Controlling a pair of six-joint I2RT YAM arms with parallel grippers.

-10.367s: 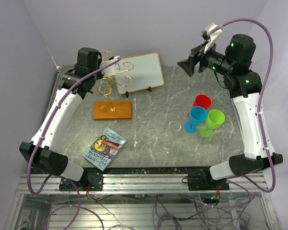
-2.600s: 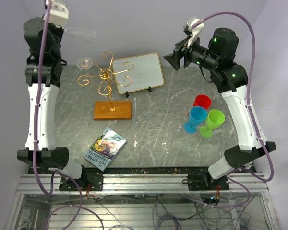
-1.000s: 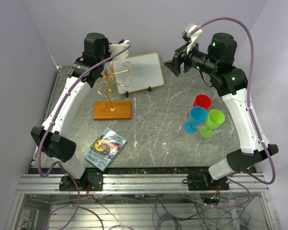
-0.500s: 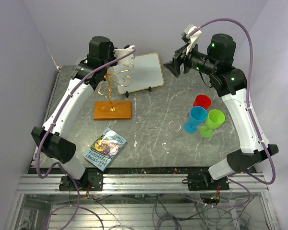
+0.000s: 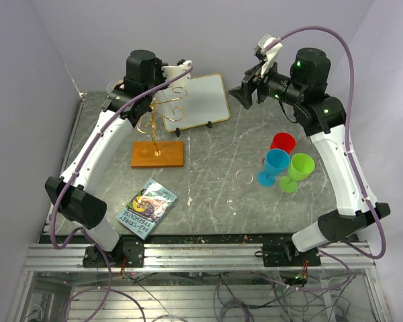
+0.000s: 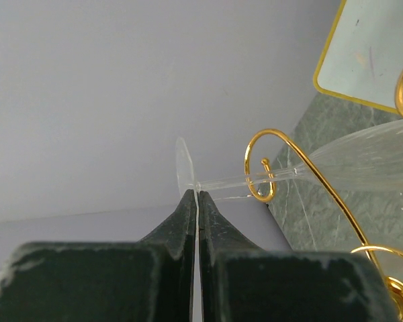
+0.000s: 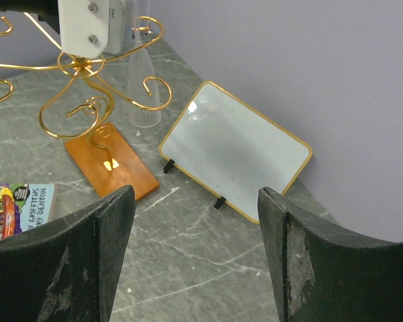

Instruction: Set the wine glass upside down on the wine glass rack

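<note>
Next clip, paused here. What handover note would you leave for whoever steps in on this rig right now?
Left gripper: shut on the foot of the wine glass, up at the top of the wine glass rack.
Right gripper: open, empty, raised over the far right of the table, facing the rack.
Glass: bowl down, its stem against one gold curl of the rack. I cannot tell whether it is fully seated.
Done: glass inverted and brought to the rack.
Left: check that the stem sits in the curl, open the left gripper, and back it away clear of the wire.
</note>
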